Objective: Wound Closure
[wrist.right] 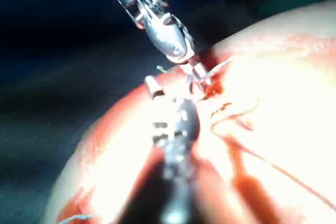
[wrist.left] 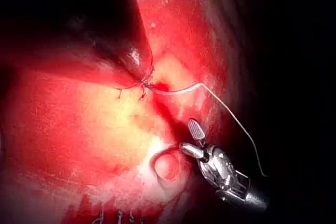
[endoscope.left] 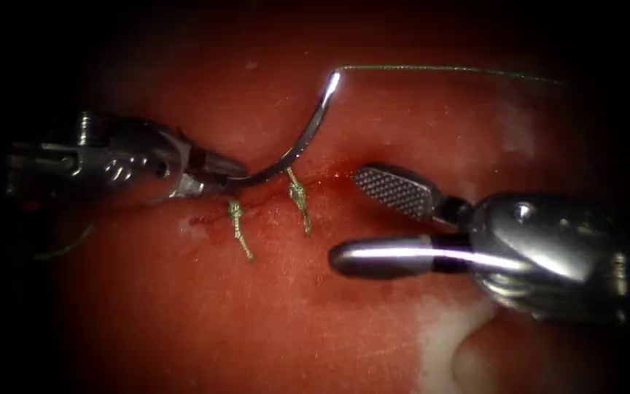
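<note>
Gripping curved needle point(endoscope.left: 297, 146) near tip, left gripper point(endoscope.left: 231, 175)

needle point(endoscope.left: 302, 135) tip end hidden within the left tool point(endoscope.left: 229, 175) jaws, so its point cannot be seen; thread point(endoscope.left: 446, 69) fades into darkness at the endoscope view's right; right tool point(wrist.right: 176, 124) blurred in the right wrist view; knot point(endoscope.left: 299, 195) detail too small to tell

The tissue point(endoscope.left: 271, 306) is carrying everything here. Two knotted cut ends of thread point(endoscope.left: 240, 232) are lying on it along the cut point(endoscope.left: 315, 182), hanging toward 6 o'clock, with red fluid point(endoscope.left: 202, 219) sitting beside them.
</note>
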Robot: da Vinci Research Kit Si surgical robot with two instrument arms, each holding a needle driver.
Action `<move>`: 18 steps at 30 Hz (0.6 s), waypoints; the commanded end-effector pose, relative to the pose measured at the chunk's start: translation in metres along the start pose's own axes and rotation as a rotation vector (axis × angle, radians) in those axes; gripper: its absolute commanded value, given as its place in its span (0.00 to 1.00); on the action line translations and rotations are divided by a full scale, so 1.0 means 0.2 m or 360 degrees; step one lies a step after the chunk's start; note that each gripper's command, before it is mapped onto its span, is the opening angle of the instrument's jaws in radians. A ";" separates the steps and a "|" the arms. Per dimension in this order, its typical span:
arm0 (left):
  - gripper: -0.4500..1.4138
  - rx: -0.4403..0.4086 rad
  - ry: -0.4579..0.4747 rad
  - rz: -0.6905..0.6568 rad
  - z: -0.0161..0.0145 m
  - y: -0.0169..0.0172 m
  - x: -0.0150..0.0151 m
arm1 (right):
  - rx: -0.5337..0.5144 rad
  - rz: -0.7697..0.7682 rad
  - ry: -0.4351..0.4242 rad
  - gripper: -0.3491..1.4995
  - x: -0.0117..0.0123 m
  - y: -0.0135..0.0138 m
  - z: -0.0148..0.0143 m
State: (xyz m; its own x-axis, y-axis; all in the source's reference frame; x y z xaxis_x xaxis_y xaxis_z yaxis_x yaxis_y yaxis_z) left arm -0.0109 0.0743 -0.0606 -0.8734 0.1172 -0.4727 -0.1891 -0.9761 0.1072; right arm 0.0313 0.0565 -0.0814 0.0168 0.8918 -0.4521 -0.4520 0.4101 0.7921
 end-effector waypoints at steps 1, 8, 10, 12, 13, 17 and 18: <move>0.05 0.0028 0.0006 0.0012 0.002 0.003 0.001 | 0.0007 0.0054 0.0022 0.89 -0.004 0.002 0.005; 0.05 0.0149 -0.0001 0.0074 -0.001 0.012 0.008 | -0.0053 0.0169 0.0156 0.91 -0.003 0.006 0.018; 0.05 0.0157 -0.0008 0.0083 -0.001 0.013 0.010 | -0.0074 0.0171 0.0168 0.90 -0.002 0.005 0.021; 0.05 0.0173 -0.0009 0.0089 -0.002 0.014 0.010 | -0.0119 0.0172 0.0197 0.90 -0.002 0.006 0.024; 0.05 0.0180 -0.0012 0.0081 -0.002 0.013 0.010 | -0.0163 0.0174 0.0209 0.90 -0.001 0.007 0.025; 0.05 0.0202 -0.0018 0.0080 -0.003 0.013 0.010 | -0.0214 0.0178 0.0214 0.90 -0.001 0.006 0.024; 0.05 0.0200 -0.0017 0.0087 -0.003 0.013 0.011 | -0.0215 0.0188 0.0216 0.90 -0.001 0.006 0.024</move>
State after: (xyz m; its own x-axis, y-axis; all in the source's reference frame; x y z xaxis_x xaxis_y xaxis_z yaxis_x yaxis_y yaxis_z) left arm -0.0125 0.0720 -0.0625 -0.8888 0.0626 -0.4540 -0.1933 -0.9494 0.2475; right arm 0.0344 0.0579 -0.0786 -0.1577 0.8948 -0.4176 -0.5629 0.2660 0.7825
